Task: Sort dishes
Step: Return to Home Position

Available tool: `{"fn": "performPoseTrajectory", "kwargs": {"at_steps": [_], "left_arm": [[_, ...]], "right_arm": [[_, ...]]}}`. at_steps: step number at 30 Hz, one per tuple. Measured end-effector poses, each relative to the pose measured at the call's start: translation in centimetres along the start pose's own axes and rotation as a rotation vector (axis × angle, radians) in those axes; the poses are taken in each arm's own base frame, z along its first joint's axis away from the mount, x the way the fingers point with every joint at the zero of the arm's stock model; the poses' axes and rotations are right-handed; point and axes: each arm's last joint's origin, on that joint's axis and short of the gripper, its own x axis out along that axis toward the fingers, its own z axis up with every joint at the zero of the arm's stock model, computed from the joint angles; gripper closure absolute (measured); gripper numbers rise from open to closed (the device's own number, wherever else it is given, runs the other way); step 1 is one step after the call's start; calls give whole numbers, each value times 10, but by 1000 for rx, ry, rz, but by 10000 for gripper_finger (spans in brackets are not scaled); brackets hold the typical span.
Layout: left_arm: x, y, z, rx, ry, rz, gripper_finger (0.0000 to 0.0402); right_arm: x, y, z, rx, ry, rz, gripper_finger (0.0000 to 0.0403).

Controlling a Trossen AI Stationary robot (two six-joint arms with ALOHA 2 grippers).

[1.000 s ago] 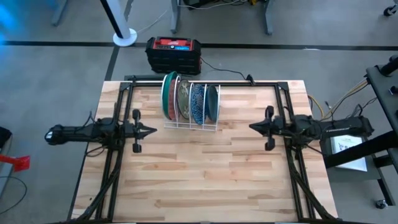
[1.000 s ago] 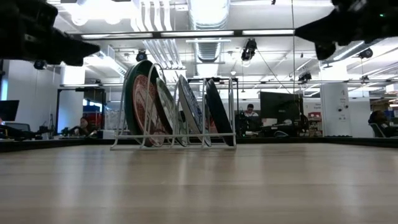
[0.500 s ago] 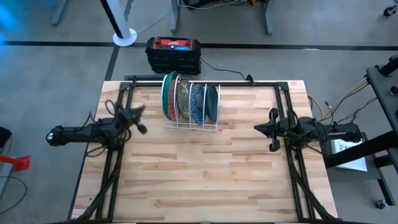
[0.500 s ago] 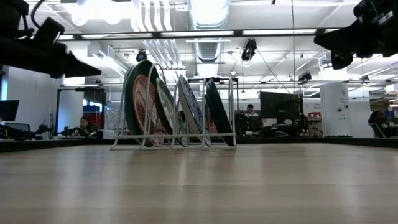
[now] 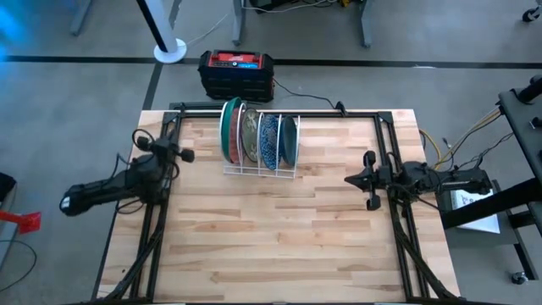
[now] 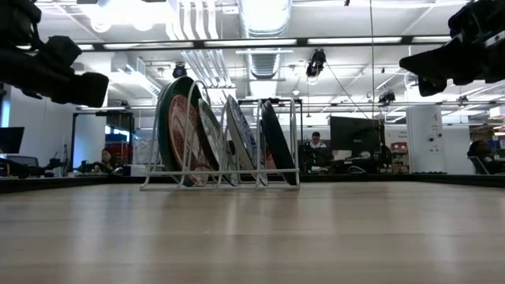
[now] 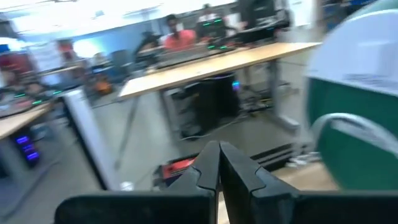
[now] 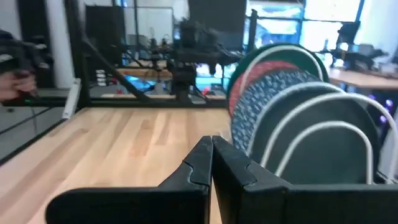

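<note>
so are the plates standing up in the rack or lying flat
Standing on edge. The low view shows all the plates upright in the white wire rack, leaning slightly; none lies on the table.

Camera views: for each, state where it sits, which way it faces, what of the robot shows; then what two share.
High view: above the table, facing straight down; both arms, left gripper and right gripper.
Low view: tabletop height, facing across to the rack of plates; arms at upper corners.
Left wrist view: on the left arm, facing the room; its shut fingers.
Right wrist view: on the right arm, facing the rack; its shut fingers.
Shared: high and low both show the rack.
</note>
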Motion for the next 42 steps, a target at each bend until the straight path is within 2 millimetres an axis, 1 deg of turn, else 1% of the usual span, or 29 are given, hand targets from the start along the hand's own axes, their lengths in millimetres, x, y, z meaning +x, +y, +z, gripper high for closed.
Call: {"fn": "performPoseTrajectory", "kwargs": {"at_steps": [4,8,13,19,23,29,42], "left_arm": [[7,5,-4,28,27,105,401],[14,8,-10,75,44,121,402],[20,12,-10,79,39,101,402],[24,19,-12,115,62,182,402],[26,21,-12,87,69,218,402],[26,22,-12,-28,60,245,401],[26,22,-13,-33,60,246,401]], "right_arm": [[0,1,3,-27,-32,36,403],[0,1,3,-53,-32,34,403],[0,1,3,-49,-31,34,403],[0,1,1,-40,-14,29,403],[0,1,-1,-35,11,28,403],[0,1,-2,-35,15,28,403],[1,1,-2,-36,22,28,403]]}}
